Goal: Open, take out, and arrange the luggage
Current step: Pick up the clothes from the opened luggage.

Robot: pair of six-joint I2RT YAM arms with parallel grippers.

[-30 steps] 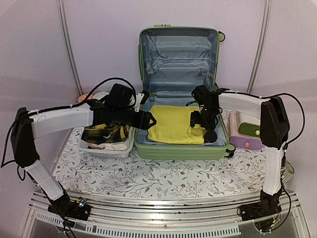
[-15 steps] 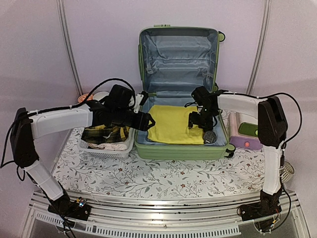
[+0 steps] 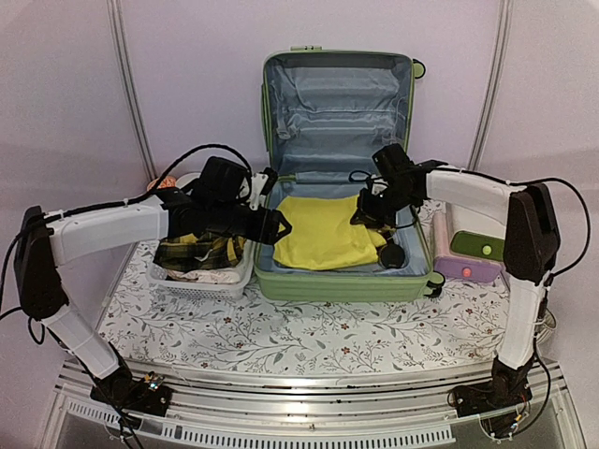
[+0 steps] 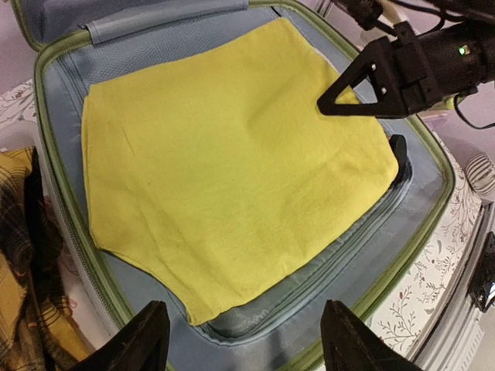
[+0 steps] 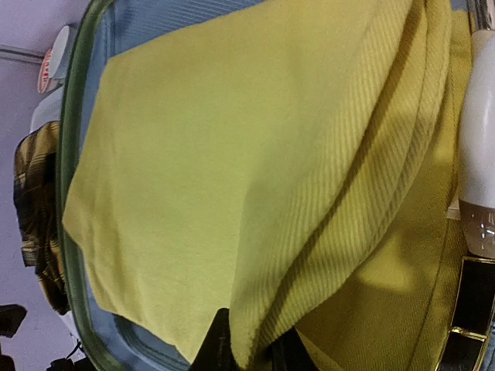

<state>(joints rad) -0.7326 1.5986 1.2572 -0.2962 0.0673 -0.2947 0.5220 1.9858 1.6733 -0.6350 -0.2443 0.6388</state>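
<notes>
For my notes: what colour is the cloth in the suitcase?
The cloth is yellow; left wrist view shows it best.

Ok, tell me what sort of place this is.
Probably a staged robot-testing booth, not a real home: plain lilac walls surround a floral-printed tablecloth, two white-and-black robot arms are bolted to a metal rail, and an open light-green hard-shell suitcase serves as the prop.

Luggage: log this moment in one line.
luggage open | right claw shut on yellow cloth, edge lifted | left claw open, empty
</notes>
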